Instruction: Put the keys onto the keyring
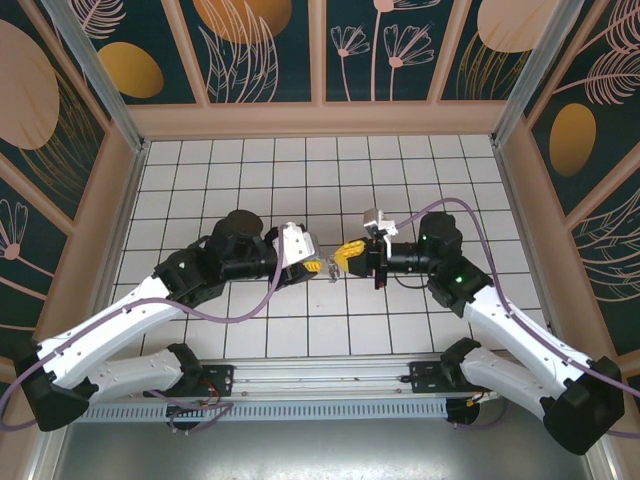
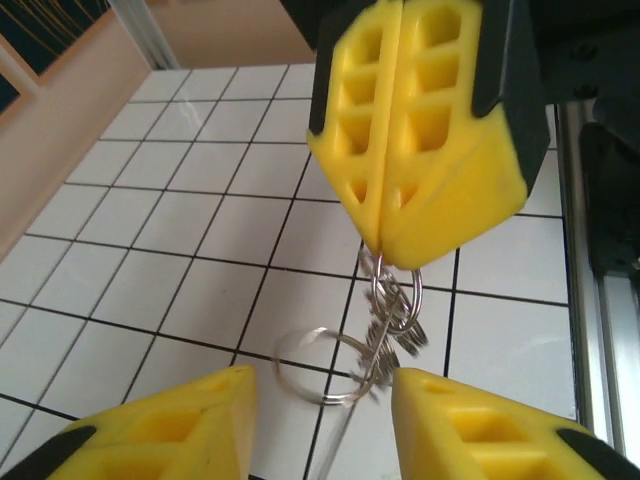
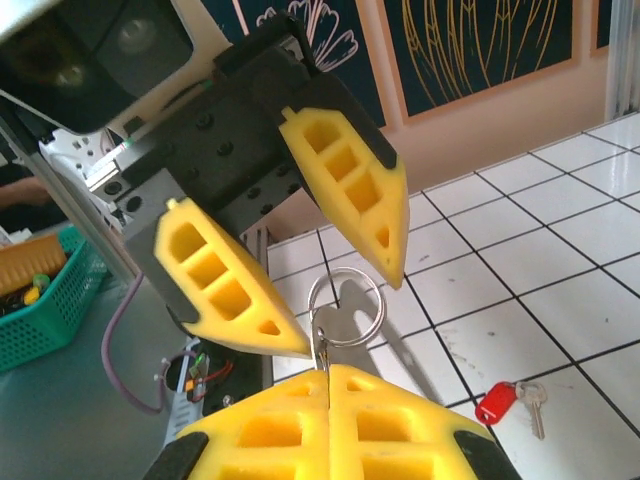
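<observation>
The keyring (image 3: 345,308) is a cluster of thin silvery metal rings, hanging in the air above the white tiles. My right gripper (image 3: 328,375) is shut on its small links, with the big loop standing free above its fingertips. In the left wrist view the same rings (image 2: 392,305) dangle below the right gripper (image 2: 380,245). My left gripper (image 2: 320,385) is open, one yellow finger on each side of the big loop and not touching it. In the top view the left gripper (image 1: 316,265) and right gripper (image 1: 345,257) meet tip to tip. One red-tagged key (image 3: 497,403) lies flat on the tiles.
The tiled floor (image 1: 300,180) is walled by tan-framed dark panels on three sides. An aluminium rail (image 1: 320,375) with the arm bases runs along the near edge. A green basket (image 3: 40,300) sits beyond the rail, off the table.
</observation>
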